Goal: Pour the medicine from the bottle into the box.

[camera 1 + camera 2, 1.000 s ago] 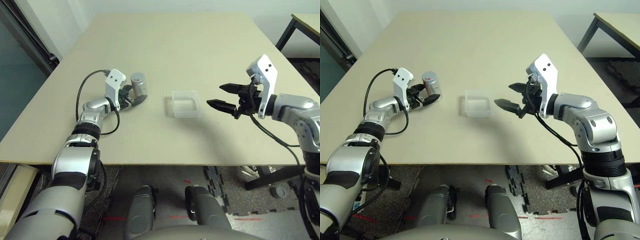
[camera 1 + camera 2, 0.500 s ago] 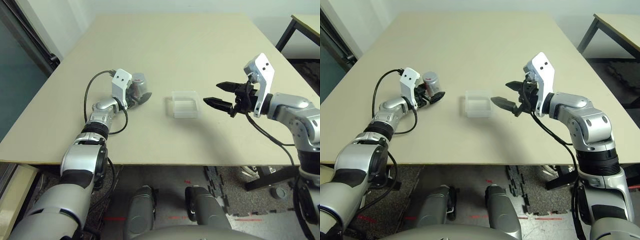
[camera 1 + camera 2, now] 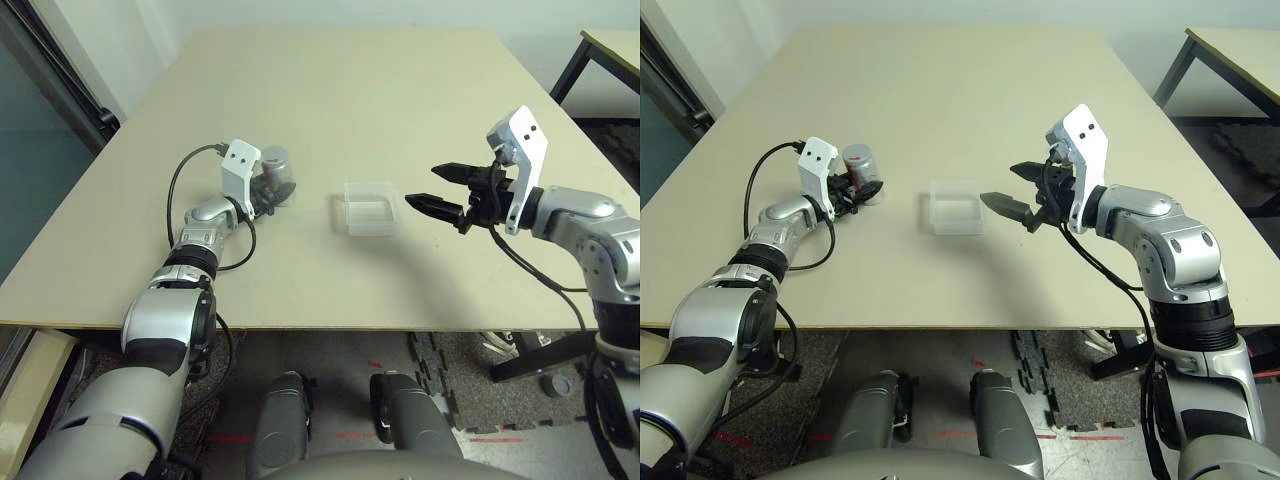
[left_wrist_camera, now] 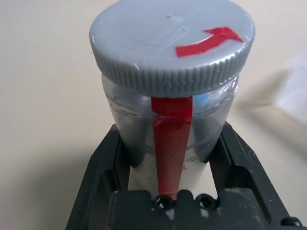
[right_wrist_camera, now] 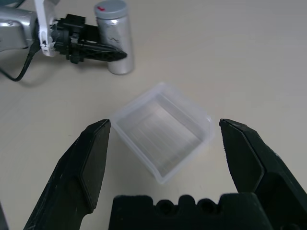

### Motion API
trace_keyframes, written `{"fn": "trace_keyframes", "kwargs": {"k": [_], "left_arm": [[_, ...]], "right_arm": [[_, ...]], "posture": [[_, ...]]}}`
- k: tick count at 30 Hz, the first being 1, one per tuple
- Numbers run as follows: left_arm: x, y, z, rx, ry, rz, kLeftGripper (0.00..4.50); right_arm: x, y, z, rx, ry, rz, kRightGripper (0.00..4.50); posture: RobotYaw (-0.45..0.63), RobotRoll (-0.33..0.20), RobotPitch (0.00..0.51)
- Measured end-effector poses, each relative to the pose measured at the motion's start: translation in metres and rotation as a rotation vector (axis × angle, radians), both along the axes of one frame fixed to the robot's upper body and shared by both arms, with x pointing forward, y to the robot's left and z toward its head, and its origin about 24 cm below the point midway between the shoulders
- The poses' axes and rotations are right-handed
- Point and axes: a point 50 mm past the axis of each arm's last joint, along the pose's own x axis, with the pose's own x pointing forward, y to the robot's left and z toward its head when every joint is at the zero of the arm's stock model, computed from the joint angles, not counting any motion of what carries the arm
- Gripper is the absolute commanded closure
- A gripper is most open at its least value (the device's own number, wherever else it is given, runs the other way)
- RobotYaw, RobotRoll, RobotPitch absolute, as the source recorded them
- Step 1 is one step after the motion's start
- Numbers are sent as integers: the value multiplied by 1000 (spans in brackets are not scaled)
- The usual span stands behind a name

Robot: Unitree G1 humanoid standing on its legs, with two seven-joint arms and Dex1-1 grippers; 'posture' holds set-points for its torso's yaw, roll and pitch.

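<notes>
While upright, silvery bottle (image 4: 168, 96), grey cap, red tape, clamped by left gripper (image 4: 170, 158), right gripper (image 5: 163, 158) agape.

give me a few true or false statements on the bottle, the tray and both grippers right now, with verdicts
1. The left gripper is shut on the small silvery-grey bottle with a grey screw cap. True.
2. The bottle lies on its side. False: it stands upright on the beige table.
3. The right gripper holds the clear square plastic tray. False: it is open and apart from the tray.
4. The tray holds pills. False: it looks empty.
5. The cap is on the bottle. True.
</notes>
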Motion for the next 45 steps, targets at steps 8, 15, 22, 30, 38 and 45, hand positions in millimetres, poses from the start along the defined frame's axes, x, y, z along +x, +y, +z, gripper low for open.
{"fn": "trace_keyframes", "kwargs": {"k": [8, 15, 22, 30, 38, 45], "left_arm": [[-13, -13, 56, 62, -2, -439, 2036], [-39, -27, 79, 94, 26, -643, 2036], [-47, -43, 88, 125, -16, -702, 2036], [-51, -53, 92, 137, -43, -739, 2036], [-52, -64, 90, 127, -43, -769, 2036], [-53, -69, 88, 135, -39, -790, 2036]], "right_arm": [[12, 4, 21, 18, -3, 123, 0], [13, 35, 39, 45, -39, 298, 0], [11, 65, 50, 74, -59, 425, 0], [10, 84, 56, 85, -75, 486, 0], [15, 89, 53, 89, -72, 470, 0], [17, 93, 51, 93, -64, 467, 906]], "posture": [[45, 0, 92], [75, 0, 92], [84, 0, 88], [85, 0, 86], [82, 0, 86], [85, 0, 85]]}}
